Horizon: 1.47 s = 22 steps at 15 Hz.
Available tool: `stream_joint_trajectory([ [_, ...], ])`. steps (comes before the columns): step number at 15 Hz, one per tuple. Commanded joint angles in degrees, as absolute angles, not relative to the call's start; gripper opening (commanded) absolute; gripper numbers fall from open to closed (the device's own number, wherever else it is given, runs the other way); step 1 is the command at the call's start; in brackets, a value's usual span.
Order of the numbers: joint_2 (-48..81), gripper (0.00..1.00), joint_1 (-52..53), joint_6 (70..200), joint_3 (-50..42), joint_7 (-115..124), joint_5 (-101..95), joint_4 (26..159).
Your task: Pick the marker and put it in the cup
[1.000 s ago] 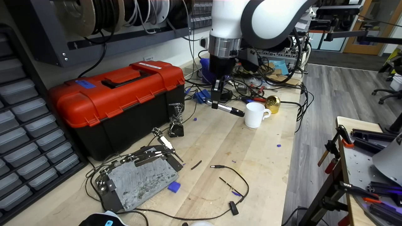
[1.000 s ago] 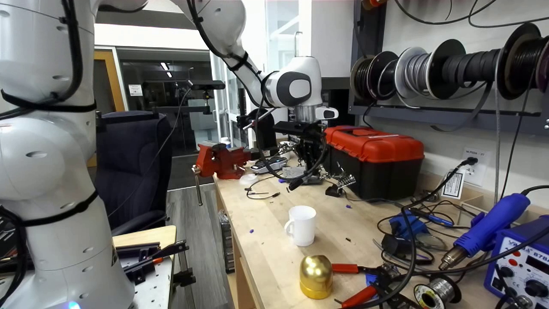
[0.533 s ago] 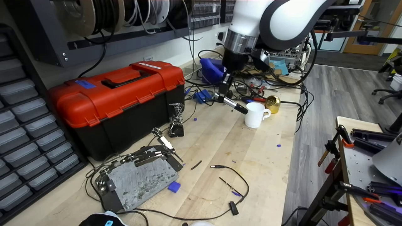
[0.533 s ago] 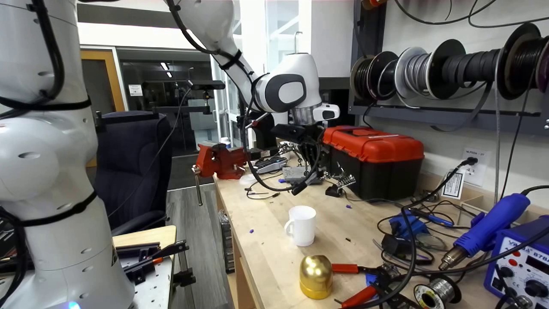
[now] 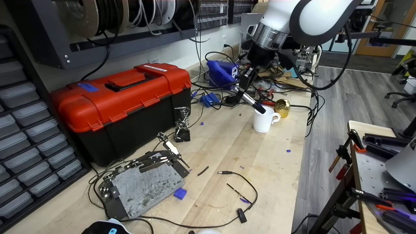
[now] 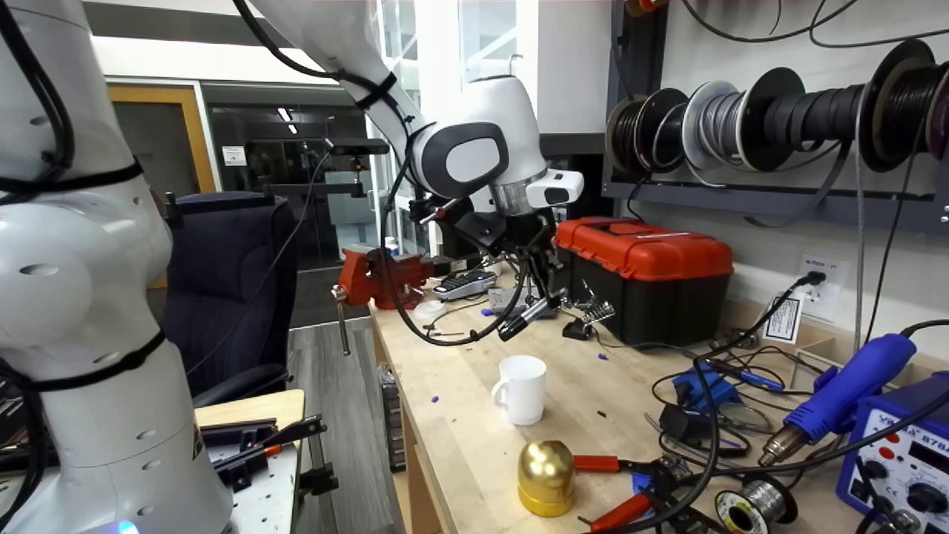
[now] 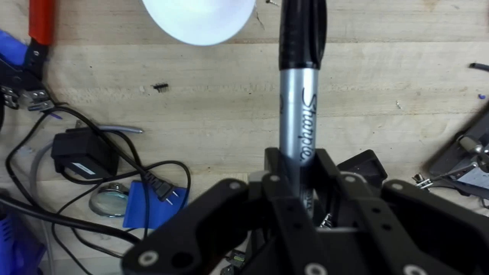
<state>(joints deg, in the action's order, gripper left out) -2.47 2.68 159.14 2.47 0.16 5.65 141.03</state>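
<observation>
The marker (image 7: 299, 103) has a silver-grey body and a black cap. My gripper (image 7: 298, 156) is shut on its body, and the cap end sticks out well past the fingers (image 7: 272, 162). The marker also shows in both exterior views (image 5: 248, 98) (image 6: 523, 320), tilted with the cap end lower. The white cup (image 6: 523, 393) stands upright on the bench, its handle on one side. In an exterior view the cap overlaps the rim of the cup (image 5: 262, 123); in an exterior view (image 6: 511, 330) the cap is above and apart from it. In the wrist view the cup (image 7: 202, 19) is partly cut off.
A gold dome (image 5: 282, 108) stands close beside the cup. Red-handled pliers (image 6: 626, 512), black cables (image 7: 114, 149) and a blue hot-air tool (image 6: 860, 393) lie near. A red and black toolbox (image 5: 130, 110) stands by the wall. The bench edge (image 6: 415, 437) is on the cup's handle side.
My gripper has moved with the marker toward the cup and the arm's wrist has tilted more. The marker's cap now points more steeply down. The cup has not moved.
</observation>
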Motion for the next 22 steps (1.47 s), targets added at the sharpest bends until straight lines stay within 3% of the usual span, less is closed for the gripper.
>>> stream_joint_trajectory([
  [1,-8.7,0.04,2.0,161.7,1.6,1.2,6.3,147.0],
  [11,-10.0,0.04,-1.5,166.4,1.6,4.7,1.2,148.7],
  [22,-8.9,0.04,-9.7,171.4,8.7,30.2,-24.4,149.7],
])
